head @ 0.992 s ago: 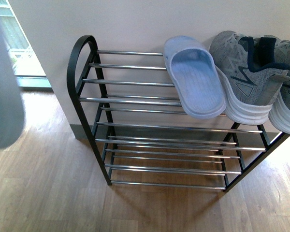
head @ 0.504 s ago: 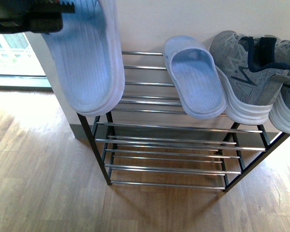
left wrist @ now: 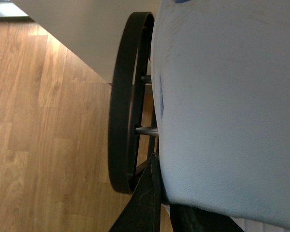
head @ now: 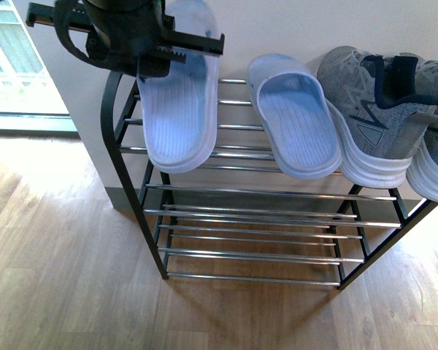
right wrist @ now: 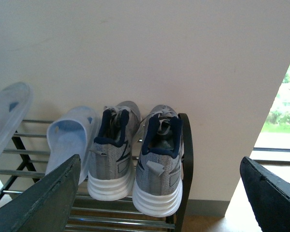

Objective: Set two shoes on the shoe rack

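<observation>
The two shoes, grey sneakers (head: pixel 379 109) (head: pixel 434 146) with white soles, stand side by side at the right end of the shoe rack's (head: pixel 241 192) top shelf. In the right wrist view they (right wrist: pixel 111 159) (right wrist: pixel 159 164) show heel-on beside the rack's black end (right wrist: pixel 186 159). My left gripper (head: pixel 142 44) is shut on a light blue slipper (head: pixel 179 109) over the left part of the top shelf; whether it touches the rods is unclear. In the left wrist view the slipper (left wrist: pixel 222 106) fills the picture beside the rack's rounded end (left wrist: pixel 125 96). My right gripper (right wrist: pixel 159 162) is open, facing the sneakers.
A second light blue slipper (head: pixel 296 120) lies on the top shelf between the held slipper and the sneakers. The rack stands against a white wall (head: pixel 292 29) on a wooden floor (head: pixel 66 277). A window (head: pixel 14 65) is at the far left. The lower shelves hold nothing.
My left gripper has carried the slipper from the far left edge rightward and onward over the rack's top shelf. The sneakers and the other slipper have not moved.
</observation>
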Controlling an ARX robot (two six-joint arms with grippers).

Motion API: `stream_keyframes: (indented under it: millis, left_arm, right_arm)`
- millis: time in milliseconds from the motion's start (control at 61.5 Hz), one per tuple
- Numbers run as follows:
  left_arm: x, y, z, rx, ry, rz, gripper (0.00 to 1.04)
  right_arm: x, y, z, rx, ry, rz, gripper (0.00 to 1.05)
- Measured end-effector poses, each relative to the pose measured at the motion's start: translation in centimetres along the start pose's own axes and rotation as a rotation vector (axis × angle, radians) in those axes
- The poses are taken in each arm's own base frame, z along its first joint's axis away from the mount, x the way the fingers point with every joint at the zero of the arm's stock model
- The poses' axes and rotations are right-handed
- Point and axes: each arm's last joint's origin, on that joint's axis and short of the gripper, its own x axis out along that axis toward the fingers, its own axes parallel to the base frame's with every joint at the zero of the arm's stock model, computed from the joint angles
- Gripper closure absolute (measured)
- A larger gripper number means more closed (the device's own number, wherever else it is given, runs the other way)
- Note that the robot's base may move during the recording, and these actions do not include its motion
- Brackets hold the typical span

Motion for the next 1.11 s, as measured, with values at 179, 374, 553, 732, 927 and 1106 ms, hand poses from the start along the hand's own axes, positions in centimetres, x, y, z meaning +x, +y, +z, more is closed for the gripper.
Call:
stream_keyframes:
  millis: [179, 374, 553, 732, 927, 1106]
  left_arm:
    - [1.7, -0.4, 0.3, 0.044, 0.028, 0.031, 1.03]
    - [3.5, -0.4, 0.6, 0.044, 0.033, 0.045, 1.03]
    - [4.6, -1.0, 0.5, 0.045, 0.046, 0.015, 1.03]
    - [4.5, -1.5, 0.7, 0.047, 0.038, -0.015, 1.03]
    - [4.6, -1.7, 0.7, 0.042, 0.030, -0.001, 0.88]
    - [5.0, -1.6, 0.6, 0.019, 0.037, -0.009, 0.54]
  right_arm:
    - [0.0, 0.0, 0.0, 0.000, 0.000, 0.000, 0.09]
    - [0.0, 0.0, 0.0, 0.000, 0.000, 0.000, 0.09]
    - [0.0, 0.0, 0.0, 0.000, 0.000, 0.000, 0.09]
    - [0.0, 0.0, 0.0, 0.000, 0.000, 0.000, 0.09]
    - [0.0, 0.0, 0.0, 0.000, 0.000, 0.000, 0.09]
    - [0.0, 0.0, 0.0, 0.000, 0.000, 0.000, 0.09]
